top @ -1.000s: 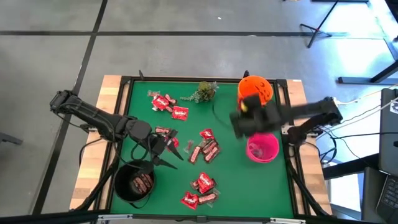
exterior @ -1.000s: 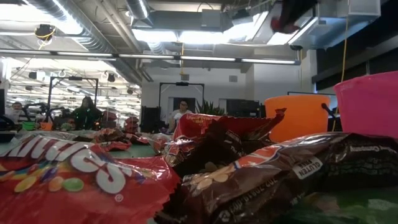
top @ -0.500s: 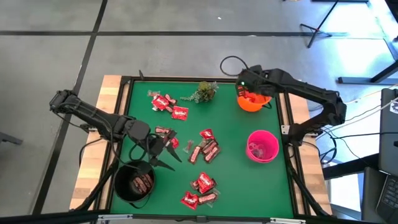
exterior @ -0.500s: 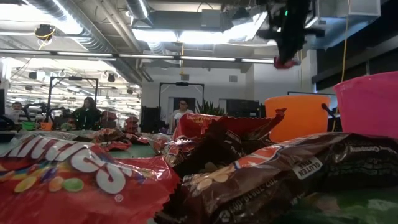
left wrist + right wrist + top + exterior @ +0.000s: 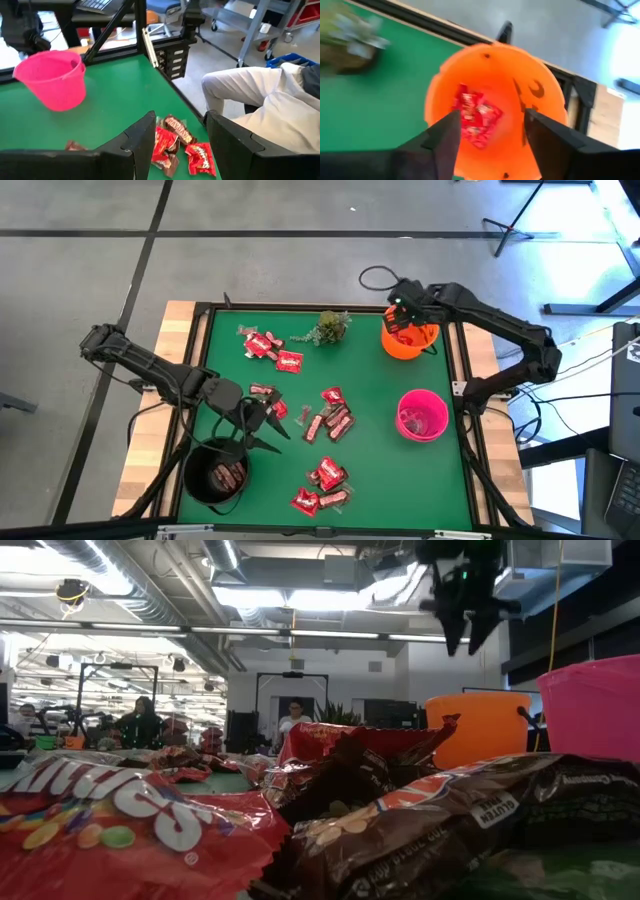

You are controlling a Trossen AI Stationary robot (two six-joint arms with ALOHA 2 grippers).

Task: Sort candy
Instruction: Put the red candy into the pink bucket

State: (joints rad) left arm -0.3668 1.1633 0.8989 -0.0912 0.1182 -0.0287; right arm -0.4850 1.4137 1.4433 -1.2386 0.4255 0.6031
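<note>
High view: the right gripper (image 5: 408,320) hangs over the orange bowl (image 5: 408,340) at upper right, jaws spread with nothing between them. The step in hand looks like dropping a red packet into that bowl; done well, the jaws should stay centred over the mouth until the packet is clear, then lift straight up so a finger does not catch the thin rim. The left gripper (image 5: 262,423) waits at lower left, parted and empty, between the black bowl (image 5: 214,476), which holds dark bars, and the loose candy (image 5: 330,420) mid-table. More packets lie upper left and lower centre. A pink bowl (image 5: 421,416) sits right of centre, a green sprig (image 5: 329,327) near the top edge.

Low view: glossy, crinkled foil wrappers (image 5: 150,830) fill the foreground, red at left, dark brown at right. The orange bowl (image 5: 478,728) and pink bowl (image 5: 597,705) look like smooth plastic. The right gripper (image 5: 464,612) hangs at upper right, fingers apart. People sit far behind.

Left wrist view: the dark fingers (image 5: 142,137) frame red packets (image 5: 175,147) on green felt-like matting; the pink bowl (image 5: 52,80) tapers toward its base. A person's light trousers show at right.

Right wrist view: a red packet (image 5: 475,116) lies inside the round orange bowl (image 5: 540,100), free of the open fingers (image 5: 442,137).
</note>
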